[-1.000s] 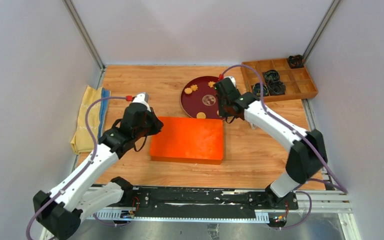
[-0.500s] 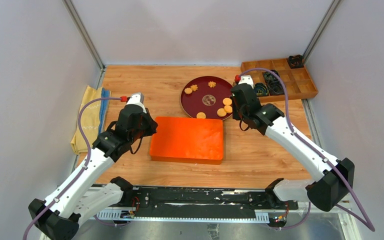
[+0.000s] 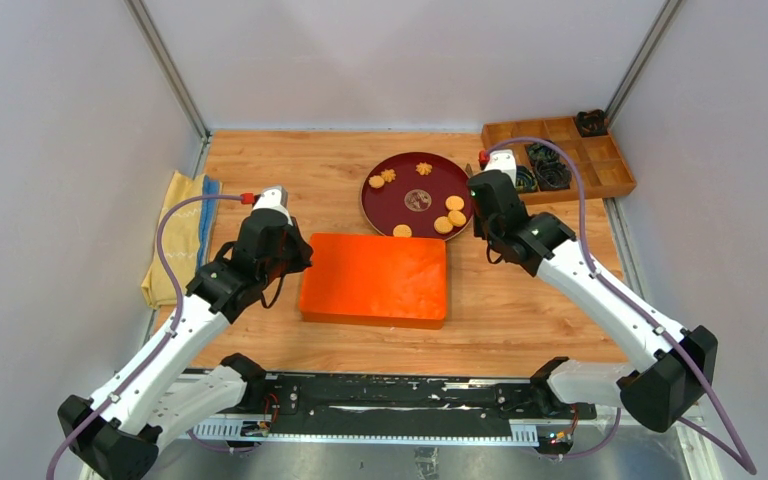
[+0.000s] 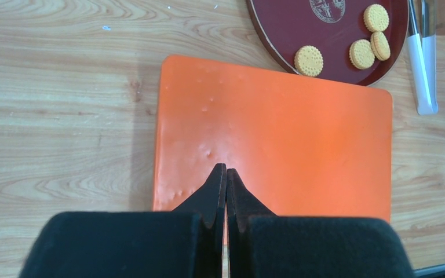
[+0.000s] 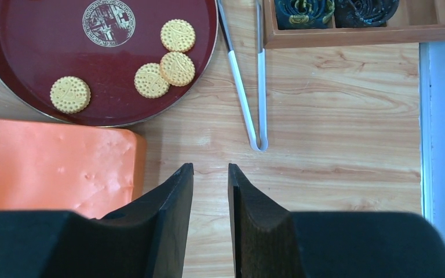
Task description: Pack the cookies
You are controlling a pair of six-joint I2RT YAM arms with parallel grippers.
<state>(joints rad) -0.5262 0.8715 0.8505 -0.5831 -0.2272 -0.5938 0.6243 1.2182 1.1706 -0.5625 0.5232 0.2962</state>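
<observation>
The cookies lie on a dark red round tray (image 3: 415,180). Round golden ones (image 5: 177,68) are on its right and near side, and flower-shaped ones (image 3: 388,176) are at its far left. An orange box (image 3: 375,278) with its lid on sits just in front of the tray. My left gripper (image 4: 226,169) is shut and empty, with its tips over the box's left part. My right gripper (image 5: 210,168) is open with nothing between its fingers. It hangs over bare wood, right of the box's far right corner and short of the tray.
White tongs (image 5: 246,92) lie on the wood between the tray and a wooden compartment tray (image 3: 600,175) at the back right, which holds black coiled rings (image 3: 550,172). A yellow and blue cloth (image 3: 175,240) lies at the left edge. Grey walls enclose the table.
My right arm has pulled back from over the tray toward the right, uncovering the round cookies there, and its jaws have parted. The left arm has barely shifted.
</observation>
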